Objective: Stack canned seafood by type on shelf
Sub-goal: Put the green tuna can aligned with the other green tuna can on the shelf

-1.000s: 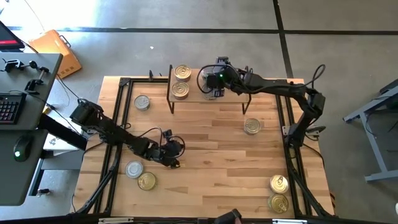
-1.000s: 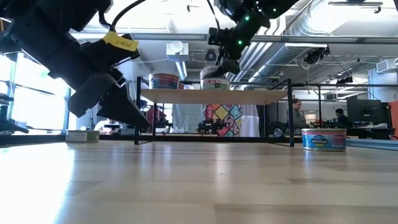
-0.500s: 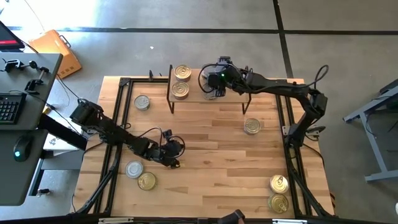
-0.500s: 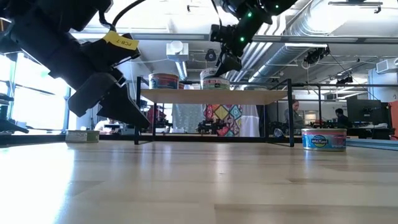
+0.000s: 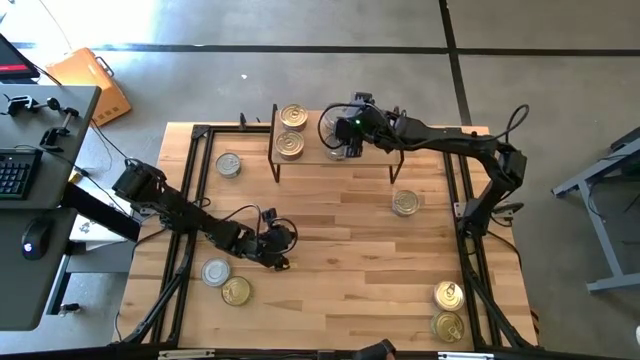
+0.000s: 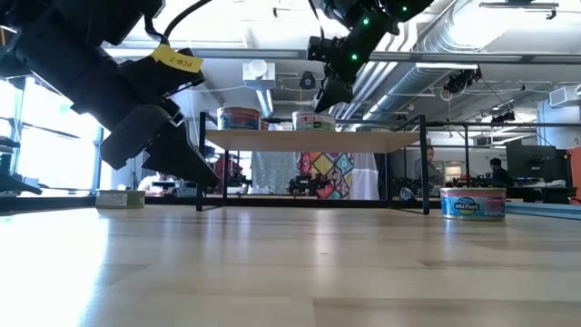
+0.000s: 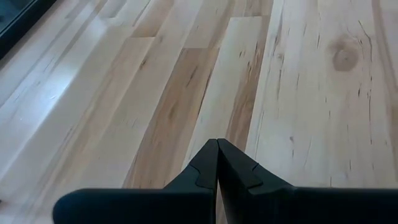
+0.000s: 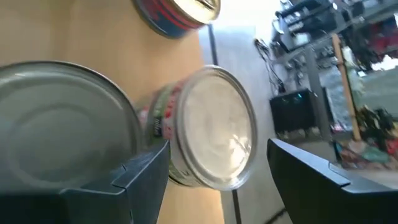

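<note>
Your shelf (image 5: pixel 372 152), the low wooden riser at twelve o'clock on the table (image 5: pixel 330 250), carries two gold-lidded tins (image 5: pixel 290 131) at its nine o'clock end, one behind the other, and silver-lidded tins (image 8: pixel 211 127) under the right arm, mostly covered from above. In the low view you see two tins standing on the shelf top, and whether any are stacked you cannot tell. Your right gripper (image 6: pixel 327 86) hangs at the silver tin (image 6: pixel 313 120) there, its fingers (image 8: pixel 311 180) part open to either side with the tin between them; the arm reaches in from three o'clock, bent at the elbow. Your left gripper (image 7: pixel 216 163) rests low over bare boards near seven o'clock, fingers pressed together on nothing. Loose tins lie around the table: a silver one (image 5: pixel 229 165) at ten o'clock, a silver (image 5: pixel 215 272) and a gold (image 5: pixel 236 291) at seven, one (image 5: pixel 405 203) at three, and two gold ones (image 5: pixel 448 310) at five. The labels are too small to read from above.
</note>
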Controlling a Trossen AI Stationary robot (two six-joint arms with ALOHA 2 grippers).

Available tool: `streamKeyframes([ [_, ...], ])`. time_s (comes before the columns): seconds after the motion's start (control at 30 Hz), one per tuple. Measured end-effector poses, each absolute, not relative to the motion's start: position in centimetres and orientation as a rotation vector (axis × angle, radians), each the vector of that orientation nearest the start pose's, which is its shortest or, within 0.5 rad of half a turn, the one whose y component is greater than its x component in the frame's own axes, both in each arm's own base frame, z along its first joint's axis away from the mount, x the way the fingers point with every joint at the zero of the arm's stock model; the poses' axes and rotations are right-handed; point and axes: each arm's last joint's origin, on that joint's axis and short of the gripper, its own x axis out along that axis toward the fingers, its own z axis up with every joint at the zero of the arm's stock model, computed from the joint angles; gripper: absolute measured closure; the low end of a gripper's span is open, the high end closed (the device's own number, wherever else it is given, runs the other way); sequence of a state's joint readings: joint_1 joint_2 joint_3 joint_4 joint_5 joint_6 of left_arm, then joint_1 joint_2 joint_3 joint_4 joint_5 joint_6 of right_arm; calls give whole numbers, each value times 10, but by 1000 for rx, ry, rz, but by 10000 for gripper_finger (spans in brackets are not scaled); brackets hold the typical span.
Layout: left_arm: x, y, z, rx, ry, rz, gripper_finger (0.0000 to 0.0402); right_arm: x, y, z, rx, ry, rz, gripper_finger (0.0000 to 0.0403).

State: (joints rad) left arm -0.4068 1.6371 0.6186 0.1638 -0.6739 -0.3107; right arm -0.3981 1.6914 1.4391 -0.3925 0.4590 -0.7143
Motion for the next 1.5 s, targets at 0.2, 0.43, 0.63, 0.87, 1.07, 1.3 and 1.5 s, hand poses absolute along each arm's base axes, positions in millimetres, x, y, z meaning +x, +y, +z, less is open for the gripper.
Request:
streamKeyframes([
  [0.2, 261, -93, 122, 143, 681, 359, 402, 334, -150, 322, -581, 881, -640, 144],
  [0.43, 261, -93, 122, 139, 677, 359, 402, 328, -98, 338, -449, 780, -454, 144],
  [0.63, 261, -95, 122, 131, 671, 354, 402, 325, -35, 310, -450, 732, -267, 144],
  [0.87, 260, -99, 123, 134, 664, 338, 402, 312, 40, 240, -334, 644, -116, 144],
  [1.07, 260, -99, 123, 129, 659, 338, 402, 288, 83, 196, -166, 481, -21, 144],
  [1.3, 261, -100, 123, 73, 665, 325, 402, 262, 98, 169, 19, 327, 3, 144],
  [1.5, 268, -114, 131, -23, 741, 104, 402, 254, 105, 167, -5, 290, -51, 144],
])
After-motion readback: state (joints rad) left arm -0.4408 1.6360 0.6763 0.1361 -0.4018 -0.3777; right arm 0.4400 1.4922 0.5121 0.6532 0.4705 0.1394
